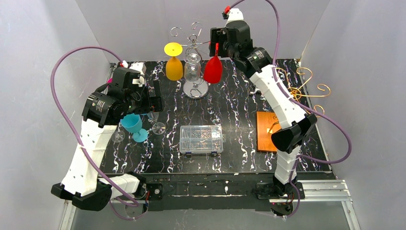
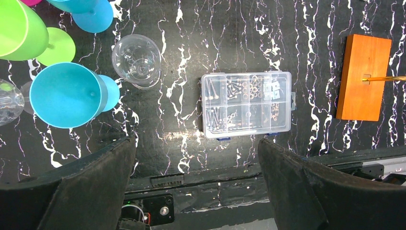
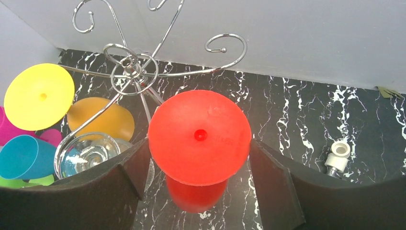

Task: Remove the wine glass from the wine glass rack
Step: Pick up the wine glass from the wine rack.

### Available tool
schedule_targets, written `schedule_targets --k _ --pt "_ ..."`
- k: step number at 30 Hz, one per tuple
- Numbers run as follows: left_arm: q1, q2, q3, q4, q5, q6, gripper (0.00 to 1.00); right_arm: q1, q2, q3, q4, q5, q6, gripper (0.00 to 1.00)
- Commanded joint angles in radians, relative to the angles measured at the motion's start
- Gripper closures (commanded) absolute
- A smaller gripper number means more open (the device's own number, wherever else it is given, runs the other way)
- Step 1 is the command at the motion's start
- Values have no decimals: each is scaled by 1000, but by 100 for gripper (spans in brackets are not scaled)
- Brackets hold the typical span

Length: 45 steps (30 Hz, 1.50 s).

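While the left gripper [image 2: 196, 143] hangs over the near-left part of the black marbled table [image 1: 239, 96] with its jaws spread wide and nothing between them, the work is plainly at the back, by the right arm. The chrome wine glass rack [image 3: 131, 67] stands at the middle of the far edge. A yellow wine glass [image 1: 174, 67] hangs upside down on its left side, and a clear wine glass [image 1: 193, 67] hangs bowl-down in front of its post. The red wine glass [image 1: 213, 70] is also upside down, just beside the rack's right side and raised above the table. From the wrist camera its round foot fills the gap in the right gripper [image 3: 198, 148], the rim meeting both black fingers [image 3: 119, 191], so the pincer looks clamped on that foot. Whether the stem is clear of the rack's wire I cannot tell from where I stand. Down at the left, below the open gripper, a teal glass [image 2: 64, 96] stands beside a clear glass [image 2: 137, 60] that is upright on its foot, with a green glass [image 2: 19, 31] near them at the edge of the view. A clear plastic organiser box [image 2: 246, 103] of small hardware lies flat near the table's middle, and a wooden block [image 2: 363, 76] sits well apart to its right.
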Motion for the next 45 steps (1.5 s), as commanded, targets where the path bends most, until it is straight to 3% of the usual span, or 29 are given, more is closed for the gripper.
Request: schedule_targets --k 1,18,45 --pt "-4 -13 18 -24 -16 11 2 12 -53 -15 38 -2 -5 27" --pt "-4 -15 14 -22 -15 13 2 56 -37 -23 66 -22 -52 27" --pt "-4 0 41 -36 -32 32 2 56 70 56 150 119 -85 26"
